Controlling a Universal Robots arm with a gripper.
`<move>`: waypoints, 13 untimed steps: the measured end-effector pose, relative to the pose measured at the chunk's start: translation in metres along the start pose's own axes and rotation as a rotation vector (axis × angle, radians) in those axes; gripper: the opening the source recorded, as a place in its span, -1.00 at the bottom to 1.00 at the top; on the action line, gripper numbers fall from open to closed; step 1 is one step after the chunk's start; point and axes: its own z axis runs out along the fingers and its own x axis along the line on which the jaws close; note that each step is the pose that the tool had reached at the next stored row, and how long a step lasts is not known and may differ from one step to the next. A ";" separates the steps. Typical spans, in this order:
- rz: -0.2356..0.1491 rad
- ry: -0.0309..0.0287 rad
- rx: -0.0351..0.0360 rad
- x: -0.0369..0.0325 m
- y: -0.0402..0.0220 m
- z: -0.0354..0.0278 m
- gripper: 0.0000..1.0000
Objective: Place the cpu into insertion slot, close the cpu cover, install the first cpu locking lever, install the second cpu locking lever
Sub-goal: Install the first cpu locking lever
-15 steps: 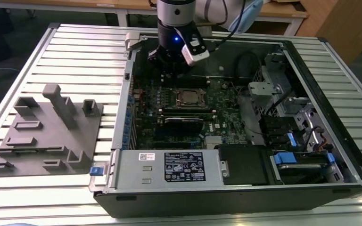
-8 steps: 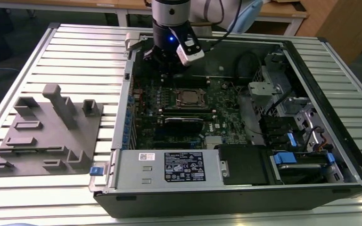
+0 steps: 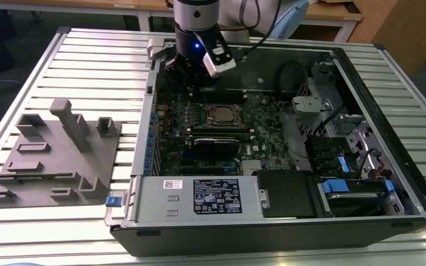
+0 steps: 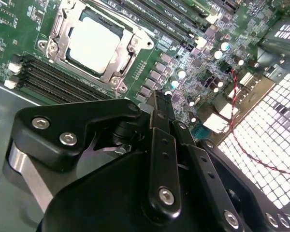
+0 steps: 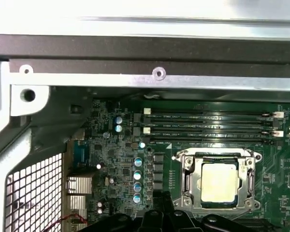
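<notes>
open pc case (image 3: 394, 166) on slatted table (image 3: 87, 61). arm (image 3: 194, 22) drops near-vertical into the case, over the green board (image 3: 176, 127). gripper (image 4: 160, 99) hangs just beside the insertion slot (image 5: 217, 206), fingers pressed together, holding nothing. cpu cover (image 5: 187, 169) lies flat on the slot, cpu (image 5: 220, 181) seated in its window.

- An open desktop computer case (image 3: 272, 238) is lying on a slatted metal table (image 3: 87, 66).
- A grey moulded fixture tray (image 3: 50, 160) is sitting on the table, beside the case on the exterior view's left.
- A labelled silver power supply (image 3: 191, 197) is sitting inside the case.
- Long black memory slots (image 5: 208, 123) are running across the green motherboard (image 5: 116, 159).
- A thin red wire (image 4: 241, 140) is trailing over a perforated metal grille (image 4: 270, 145).
</notes>
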 end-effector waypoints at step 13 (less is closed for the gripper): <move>0.005 -0.0011 -0.1335 0.0028 -0.0019 -0.0001 -0.79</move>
